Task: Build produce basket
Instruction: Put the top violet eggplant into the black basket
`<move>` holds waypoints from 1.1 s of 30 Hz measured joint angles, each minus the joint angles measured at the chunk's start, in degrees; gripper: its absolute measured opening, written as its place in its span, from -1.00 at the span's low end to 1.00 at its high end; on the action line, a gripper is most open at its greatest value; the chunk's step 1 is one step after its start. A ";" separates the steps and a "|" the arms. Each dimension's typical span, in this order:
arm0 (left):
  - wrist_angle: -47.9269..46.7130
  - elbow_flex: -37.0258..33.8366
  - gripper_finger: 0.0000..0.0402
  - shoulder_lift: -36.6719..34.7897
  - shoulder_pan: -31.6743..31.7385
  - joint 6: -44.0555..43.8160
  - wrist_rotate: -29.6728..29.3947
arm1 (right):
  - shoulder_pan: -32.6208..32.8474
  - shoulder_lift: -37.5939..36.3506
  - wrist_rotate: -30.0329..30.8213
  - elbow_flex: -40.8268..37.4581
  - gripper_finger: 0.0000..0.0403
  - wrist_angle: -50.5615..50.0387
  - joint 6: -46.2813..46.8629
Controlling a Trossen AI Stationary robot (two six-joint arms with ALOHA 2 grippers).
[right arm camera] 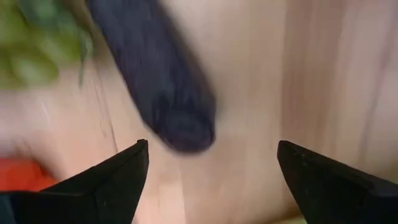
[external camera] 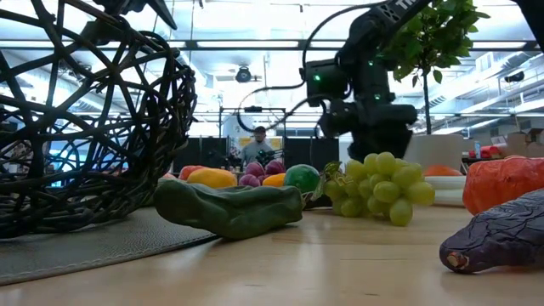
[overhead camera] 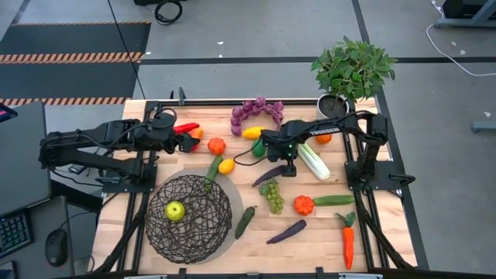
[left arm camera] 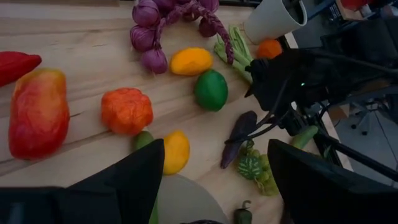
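The dark wire basket (overhead camera: 188, 218) stands at the near left on a grey mat, with one yellow-green fruit (overhead camera: 175, 210) inside. The produce lies scattered over the table. My right gripper (overhead camera: 284, 166) points down, open, over the table's middle. A purple eggplant (right arm camera: 163, 93) lies on the wood with its end between the open fingers (right arm camera: 118, 177), and neither finger touches it. Green grapes (overhead camera: 272, 194) lie just near of it. My left gripper (overhead camera: 188, 139) hangs open above the far left, beside a red-orange pepper (left arm camera: 37, 112), holding nothing.
Purple grapes (overhead camera: 257, 112), a lemon (overhead camera: 252, 132) and a green fruit (left arm camera: 211, 89) lie far of the right gripper, and celery lies to the right of it. A potted plant (overhead camera: 353, 70) stands at the far right corner. A dark green cucumber (external camera: 229, 208), a carrot (overhead camera: 348, 240) and another eggplant (overhead camera: 286, 232) lie near.
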 joint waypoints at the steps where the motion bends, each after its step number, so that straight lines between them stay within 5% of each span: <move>1: -0.02 0.00 0.45 0.23 0.00 0.00 0.00 | 0.11 0.00 -0.25 0.09 0.77 1.52 0.00; 16: 0.11 0.02 0.45 1.47 -0.02 -2.43 0.01 | 3.33 0.00 -4.48 0.10 0.73 8.15 -5.54; 25: 0.16 0.02 0.45 1.47 -0.02 -5.07 0.02 | 5.29 0.02 -0.49 -0.99 0.70 7.29 -5.47; 29: 0.62 0.02 0.45 1.47 -0.02 -5.09 0.02 | 5.80 0.02 1.47 -0.99 0.47 6.62 -5.40; 33: 0.61 0.02 0.45 1.47 0.00 -4.98 0.01 | 6.01 0.02 1.86 -0.99 0.05 6.55 -4.18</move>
